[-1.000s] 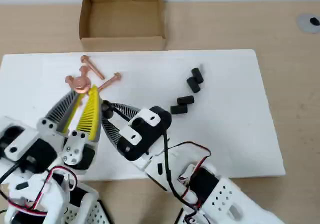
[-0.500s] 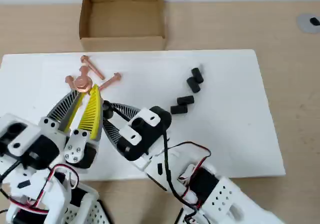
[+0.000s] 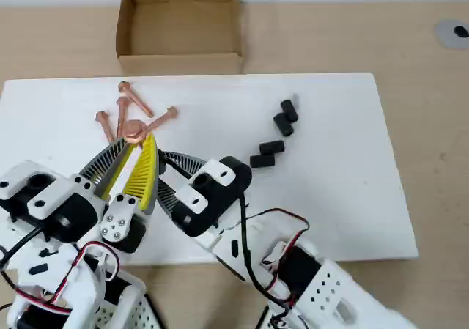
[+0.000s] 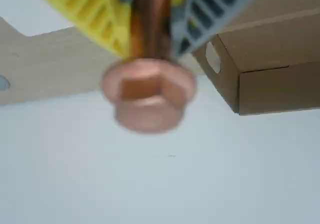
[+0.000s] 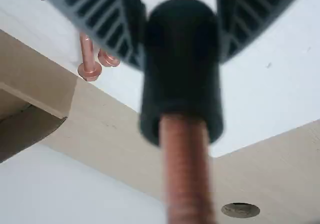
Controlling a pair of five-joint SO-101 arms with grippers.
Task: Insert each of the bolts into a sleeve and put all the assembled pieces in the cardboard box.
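Left gripper [image 3: 134, 140] shifted toward 4 o'clock, jaws pinching copper bolt [image 4: 148, 95] by shank; right gripper [image 3: 156, 160] jaws clamp black sleeve [image 5: 181, 64], I judge for mating.

Both arms crouch low, side by side, wrists angled inward so the fingertips nearly meet. The left gripper [image 3: 135, 140] (one yellow finger, one grey) is clamped on a bolt [image 4: 148, 92], head outward. The right gripper [image 3: 156, 165], both fingers dark, squeezes a sleeve [image 5: 181, 64].
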